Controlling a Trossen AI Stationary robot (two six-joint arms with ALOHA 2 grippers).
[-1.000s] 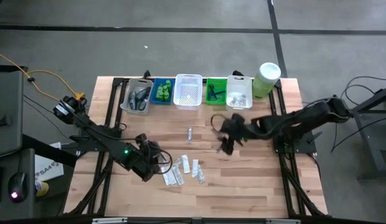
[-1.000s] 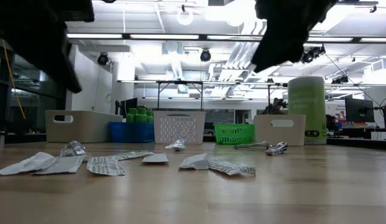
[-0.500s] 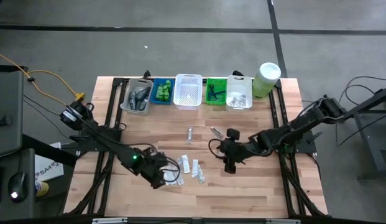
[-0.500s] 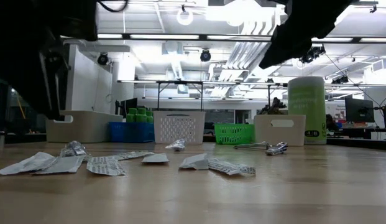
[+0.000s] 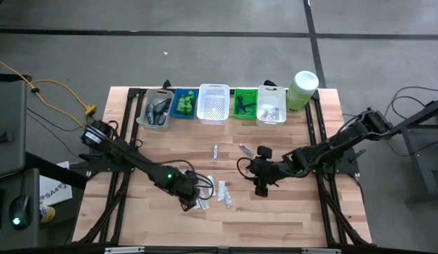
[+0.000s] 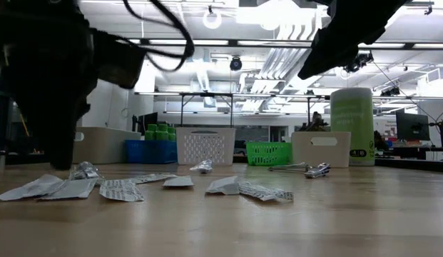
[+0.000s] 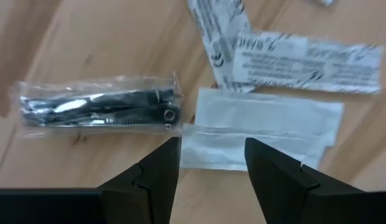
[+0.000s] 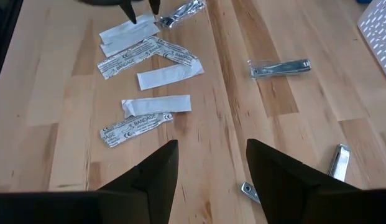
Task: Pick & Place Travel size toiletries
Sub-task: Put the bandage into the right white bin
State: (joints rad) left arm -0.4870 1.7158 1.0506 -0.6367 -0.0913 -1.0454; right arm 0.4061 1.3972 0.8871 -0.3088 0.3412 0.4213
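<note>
My left gripper [image 7: 208, 163], fingers spread, hangs over overlapping white sachets [image 7: 261, 127] near the table's front edge; I might pinch two together.

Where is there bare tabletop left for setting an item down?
The table is bare along its near edge and right of the right gripper. A clear strip lies between the baskets and the sachets. It is crowded around the left gripper, low over those sachets.
</note>
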